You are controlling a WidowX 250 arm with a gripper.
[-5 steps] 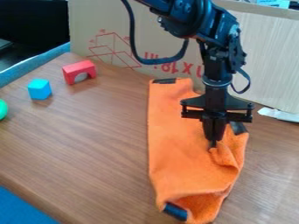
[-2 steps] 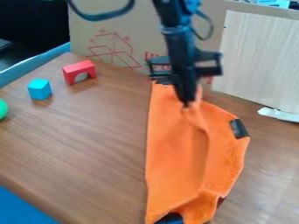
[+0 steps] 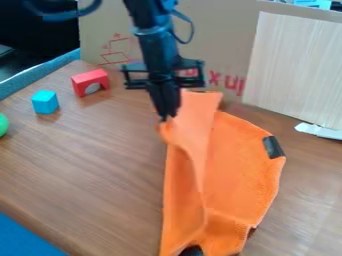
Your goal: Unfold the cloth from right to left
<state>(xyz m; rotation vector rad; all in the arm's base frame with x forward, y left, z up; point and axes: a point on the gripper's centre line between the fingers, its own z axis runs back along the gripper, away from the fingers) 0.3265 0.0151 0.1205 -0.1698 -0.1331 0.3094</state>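
Toward the view's left on the wooden table [image 3: 87, 170], well apart from the cloth, stood a red arch block [image 3: 87, 78] and, just beside it, a blue cube [image 3: 45, 102]. A green object [image 3: 3, 124] sat at that edge of the view. Behind my work, a cardboard panel [image 3: 220, 30] with red markings rose upright near the cloth's far end, and a pale board [image 3: 290, 65] stood to the view's right, a white strip [image 3: 319, 131] near its foot.

The orange cloth [image 3: 240, 170] lay lengthwise on the table, its far part raised, a loose fold running down toward the near end. My gripper [image 3: 164, 120] was clamped on the cloth at its left edge as viewed, fingers together.

A second earlier I had been over the cloth's right side; since then I had swung leftward, drawing the pinched layer across with me. The blocks had kept their places.
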